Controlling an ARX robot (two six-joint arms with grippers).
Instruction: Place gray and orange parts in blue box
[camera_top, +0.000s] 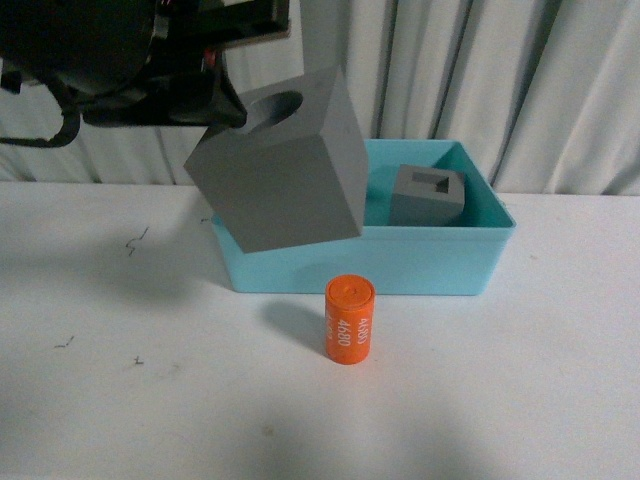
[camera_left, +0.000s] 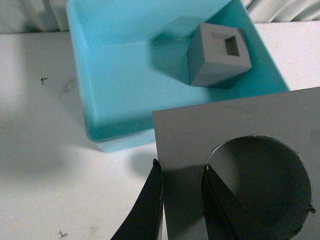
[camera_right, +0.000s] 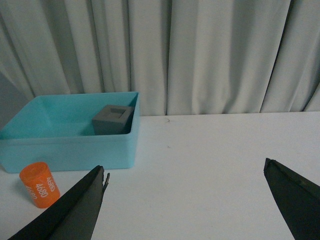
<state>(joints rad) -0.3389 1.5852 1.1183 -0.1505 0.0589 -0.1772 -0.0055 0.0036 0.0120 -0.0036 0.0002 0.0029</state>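
Observation:
My left gripper (camera_left: 182, 172) is shut on the gray cube with the round hole (camera_top: 285, 170), one finger inside the hole and one outside its wall (camera_left: 200, 140). It holds the cube tilted in the air over the left front part of the blue box (camera_top: 470, 262). The gray cube with the square hole (camera_top: 428, 196) sits inside the box at its back right; it also shows in the left wrist view (camera_left: 218, 56) and the right wrist view (camera_right: 113, 119). The orange cylinder (camera_top: 349, 319) with white digits stands on the table in front of the box. My right gripper (camera_right: 185, 172) is open and empty above the table, right of the box (camera_right: 75, 145).
White curtains (camera_top: 520, 80) hang behind the table. The white table top (camera_top: 150, 380) has a few small dark marks at the left. The orange cylinder also shows in the right wrist view (camera_right: 40, 185), near the box's front wall.

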